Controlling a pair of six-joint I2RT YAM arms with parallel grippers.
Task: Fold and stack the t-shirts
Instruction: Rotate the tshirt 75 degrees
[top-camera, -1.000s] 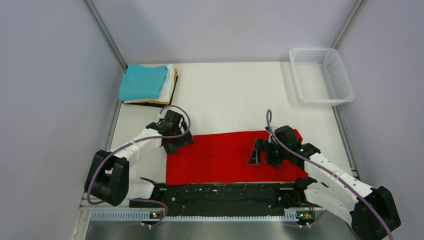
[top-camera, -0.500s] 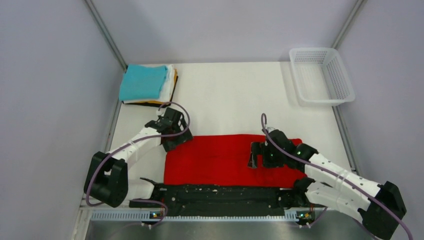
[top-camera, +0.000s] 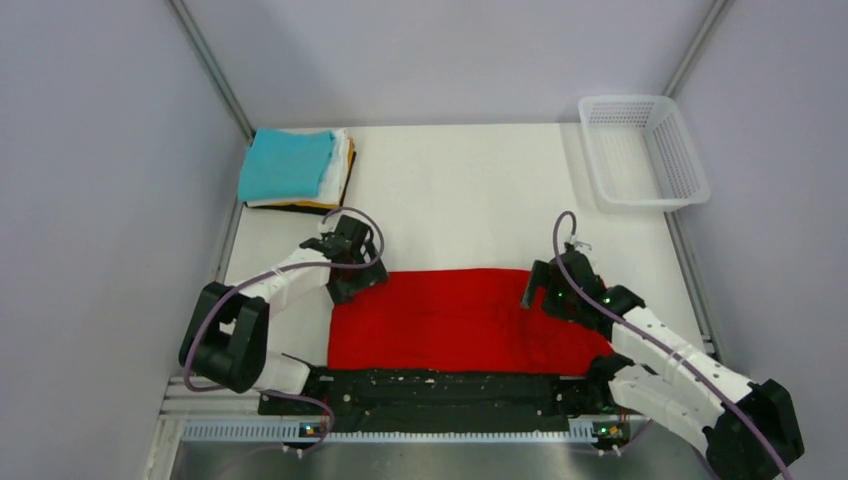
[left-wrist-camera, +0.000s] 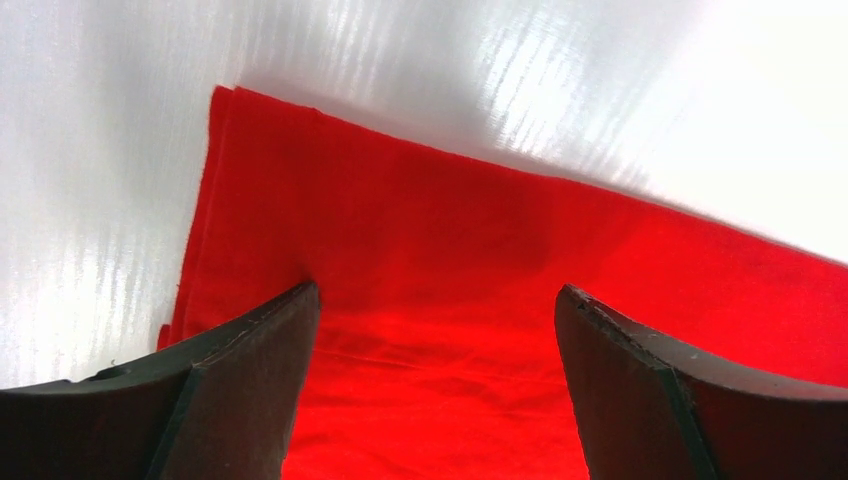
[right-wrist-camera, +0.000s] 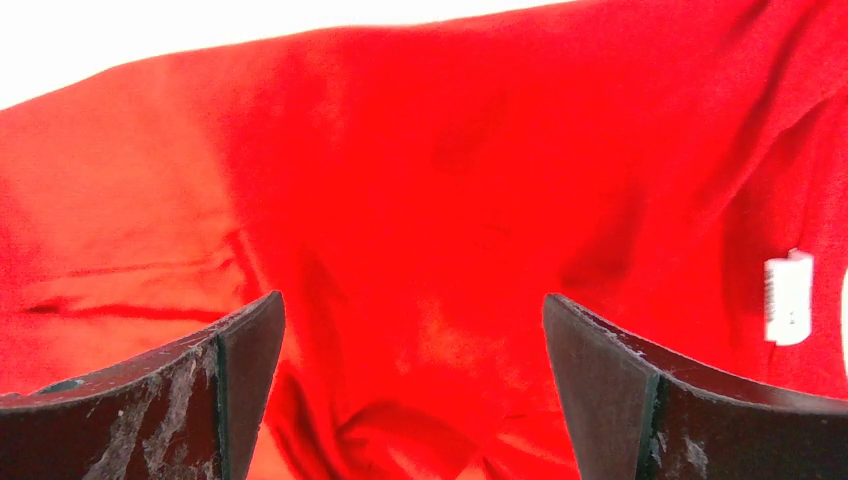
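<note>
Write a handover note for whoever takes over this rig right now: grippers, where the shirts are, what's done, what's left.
Left gripper: open, empty, over the far left corner of the red t-shirt.
Right gripper: open, empty, over its right end.
Red t-shirt: lying flat near the arm bases, apparently folded into a wide band.
Folded stack, teal on top: far left corner of the table.
Done: stack built, red shirt partly folded.
Left: finish folding the red shirt and place it on the stack.

The left arm (top-camera: 280, 285) and right arm (top-camera: 660, 345) reach forward from the near edge, each angling inward toward the middle. The left gripper (top-camera: 352, 270) and right gripper (top-camera: 547, 287) tilt downward, fingers (left-wrist-camera: 240, 385) spread wide apart.
</note>
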